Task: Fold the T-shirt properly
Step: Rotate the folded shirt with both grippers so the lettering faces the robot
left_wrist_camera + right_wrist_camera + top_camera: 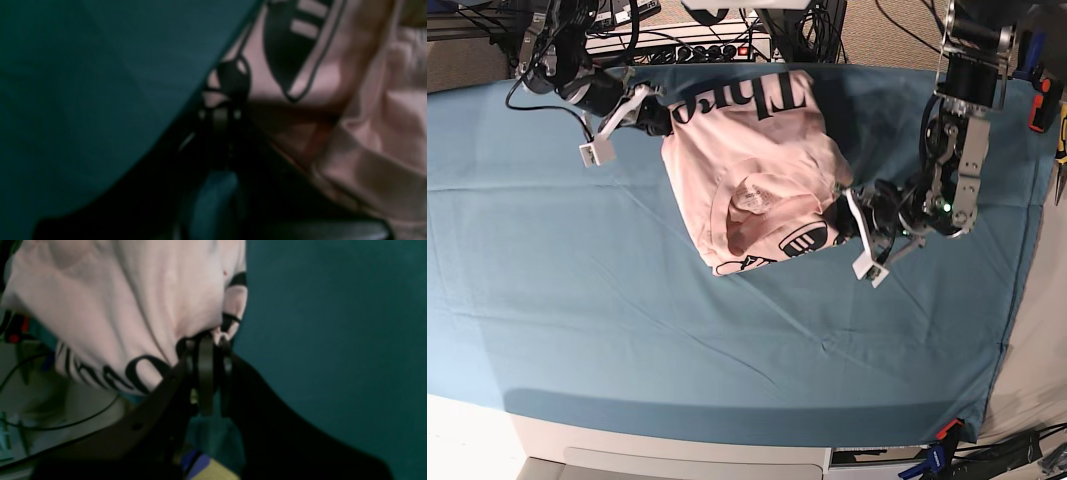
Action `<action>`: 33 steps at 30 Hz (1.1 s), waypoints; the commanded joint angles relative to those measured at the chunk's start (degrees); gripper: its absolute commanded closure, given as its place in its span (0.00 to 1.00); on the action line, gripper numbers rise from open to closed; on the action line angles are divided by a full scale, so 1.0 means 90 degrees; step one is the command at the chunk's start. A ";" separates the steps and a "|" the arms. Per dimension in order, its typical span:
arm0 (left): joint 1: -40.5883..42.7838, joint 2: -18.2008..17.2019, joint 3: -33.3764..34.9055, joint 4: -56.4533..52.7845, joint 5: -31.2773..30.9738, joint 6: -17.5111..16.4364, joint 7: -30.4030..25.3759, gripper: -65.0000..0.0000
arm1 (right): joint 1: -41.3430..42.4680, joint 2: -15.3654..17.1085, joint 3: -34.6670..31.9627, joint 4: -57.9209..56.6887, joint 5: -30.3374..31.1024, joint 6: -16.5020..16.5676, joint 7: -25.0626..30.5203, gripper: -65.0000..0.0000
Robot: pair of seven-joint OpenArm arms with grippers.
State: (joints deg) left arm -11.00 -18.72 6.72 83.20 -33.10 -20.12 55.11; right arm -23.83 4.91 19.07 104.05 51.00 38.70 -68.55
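The pale pink T-shirt (757, 160) lies bunched and partly folded over itself at the back middle of the teal cloth, with black lettering along its far edge and a black logo near its front edge. My right gripper (659, 118) is shut on the shirt's far left corner. In the right wrist view the fingertips (206, 350) pinch the pink fabric (116, 306) beside the lettering. My left gripper (842, 222) is shut on the shirt's right front edge. In the blurred left wrist view its dark fingers (220, 116) clamp the printed edge of the shirt (367, 100).
The teal table cloth (627, 330) covers the table. A power strip and cables (707, 45) run along the back edge. Tools (1042, 100) sit at the far right. A clamp (947, 432) holds the cloth at the front right corner.
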 commanded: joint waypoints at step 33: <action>-0.0648 0.0792 -0.0053 -0.0177 0.1071 0.0486 -0.0250 1.00 | -0.0085 -0.0474 -0.0279 0.0107 0.0299 0.0061 -0.0017 1.00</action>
State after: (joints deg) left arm -15.22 -11.42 6.52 80.71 -23.51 -15.97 54.74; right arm -24.60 0.34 16.45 104.05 52.58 38.85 -69.43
